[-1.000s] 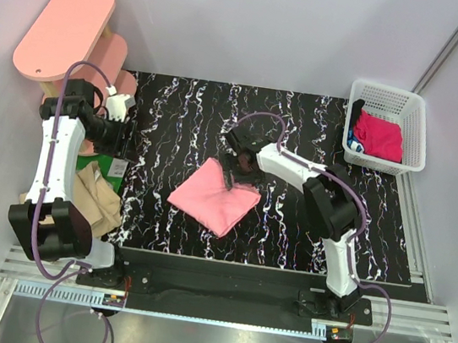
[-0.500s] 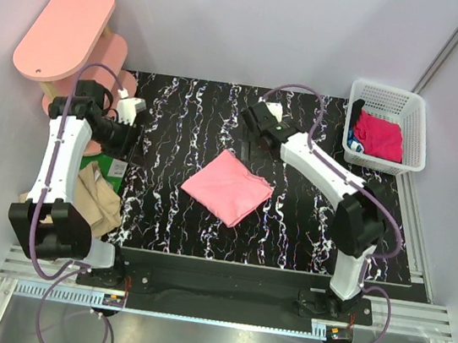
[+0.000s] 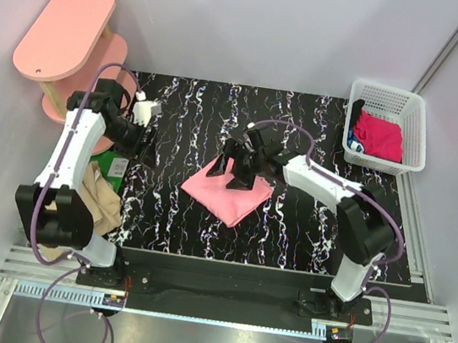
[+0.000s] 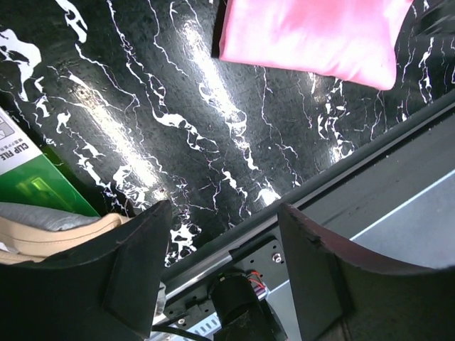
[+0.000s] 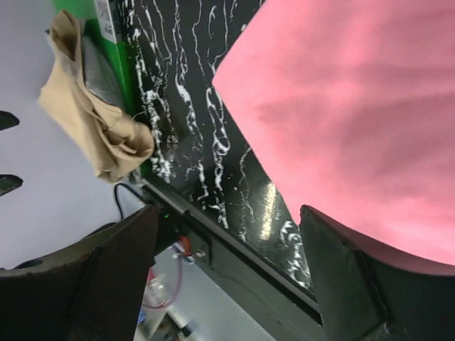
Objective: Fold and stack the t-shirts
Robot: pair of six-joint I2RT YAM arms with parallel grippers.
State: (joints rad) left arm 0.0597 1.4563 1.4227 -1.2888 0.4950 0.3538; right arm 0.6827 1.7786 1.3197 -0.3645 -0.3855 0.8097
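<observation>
The salmon-pink t-shirt (image 3: pixel 227 195) lies folded in a diamond shape at the table's middle. It also shows in the left wrist view (image 4: pixel 313 35) and the right wrist view (image 5: pixel 355 121). My right gripper (image 3: pixel 232 172) is open and empty, just over the shirt's far edge (image 5: pixel 229 222). My left gripper (image 3: pixel 141 144) is open and empty, above the table's left part, apart from the shirt (image 4: pixel 224 234). The tan-beige t-shirt (image 3: pixel 99 200) lies crumpled off the table's left edge (image 5: pixel 92 121). The magenta-red t-shirt (image 3: pixel 379 135) lies in the white basket (image 3: pixel 417 108).
A green box (image 3: pixel 111 163) lies at the table's left edge under the tan shirt, and shows in the left wrist view (image 4: pixel 32 185). Pink oval shelf boards (image 3: pixel 65 29) stand at the far left. A metal rail (image 3: pixel 224 269) runs along the near edge.
My right gripper swung to the far side, then came back over the pink shirt's far edge. My left gripper drifted slightly right. The shirt was smoothed and shifted slightly right.
</observation>
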